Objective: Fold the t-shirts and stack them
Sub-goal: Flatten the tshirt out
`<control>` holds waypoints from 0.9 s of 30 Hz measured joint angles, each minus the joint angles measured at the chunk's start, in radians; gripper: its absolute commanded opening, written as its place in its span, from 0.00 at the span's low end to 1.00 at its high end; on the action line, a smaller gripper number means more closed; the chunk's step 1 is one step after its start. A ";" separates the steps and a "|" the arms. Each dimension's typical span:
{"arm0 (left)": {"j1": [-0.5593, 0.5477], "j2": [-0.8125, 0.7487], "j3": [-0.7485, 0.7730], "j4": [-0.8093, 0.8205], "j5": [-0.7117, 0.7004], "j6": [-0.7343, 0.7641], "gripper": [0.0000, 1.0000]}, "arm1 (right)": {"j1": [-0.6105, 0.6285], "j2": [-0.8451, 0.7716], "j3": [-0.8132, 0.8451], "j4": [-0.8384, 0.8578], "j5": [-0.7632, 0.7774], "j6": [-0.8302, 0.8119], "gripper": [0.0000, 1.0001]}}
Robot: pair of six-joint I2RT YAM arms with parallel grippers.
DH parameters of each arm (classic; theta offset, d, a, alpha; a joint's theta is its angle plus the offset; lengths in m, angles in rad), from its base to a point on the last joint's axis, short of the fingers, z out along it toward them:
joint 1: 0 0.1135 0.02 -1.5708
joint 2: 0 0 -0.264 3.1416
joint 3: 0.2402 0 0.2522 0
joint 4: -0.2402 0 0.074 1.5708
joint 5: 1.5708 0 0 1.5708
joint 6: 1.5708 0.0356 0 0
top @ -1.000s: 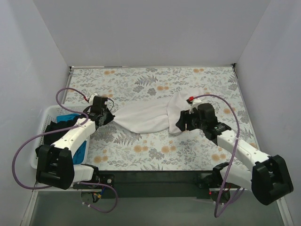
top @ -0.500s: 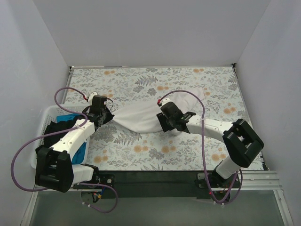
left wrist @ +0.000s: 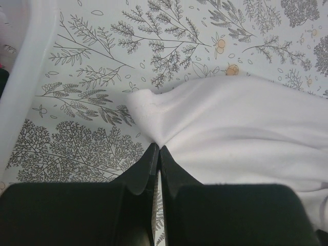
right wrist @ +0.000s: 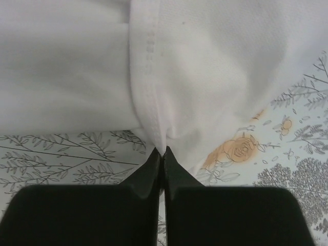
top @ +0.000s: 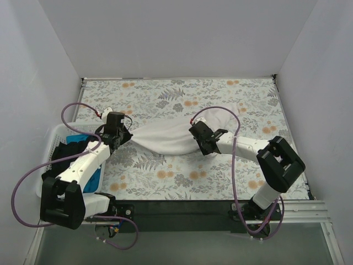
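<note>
White t-shirt (top: 165, 138): bunched mid-surface (top: 165, 179), held by both end effectors.
Left end effector (left wrist: 158, 148): pinched closed on its 9 o'clock corner.
Right end effector (right wrist: 163, 150): pinched closed on its 4 o'clock hem.
Basket (top: 55, 131): at 9 o'clock, holding black t-shirt (top: 67, 150) and blue t-shirt (top: 80, 137).

we see the table (top: 182, 206) covered by a floral-print tablecloth (top: 182, 176), grey leaves and orange blooms, with only a dark strip bare at the near edge. on the cloth lies one white t-shirt (top: 165, 138), bunched into a long band across the middle. a white slotted basket (top: 57, 130) sits at the left edge, with dark and blue cloth inside.
</note>
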 measured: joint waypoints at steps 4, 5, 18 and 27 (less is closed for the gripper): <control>0.000 -0.044 0.001 -0.024 -0.023 0.000 0.00 | -0.082 -0.066 0.011 -0.077 0.014 -0.016 0.01; 0.000 -0.056 0.005 -0.040 -0.028 0.000 0.00 | -0.126 -0.103 0.028 -0.101 0.012 -0.028 0.01; -0.003 -0.042 0.152 -0.093 -0.043 0.032 0.00 | -0.645 0.079 0.930 -0.176 -0.239 -0.078 0.46; -0.003 0.144 0.099 -0.032 0.037 0.034 0.00 | -0.650 0.012 0.380 -0.124 -0.572 -0.064 0.57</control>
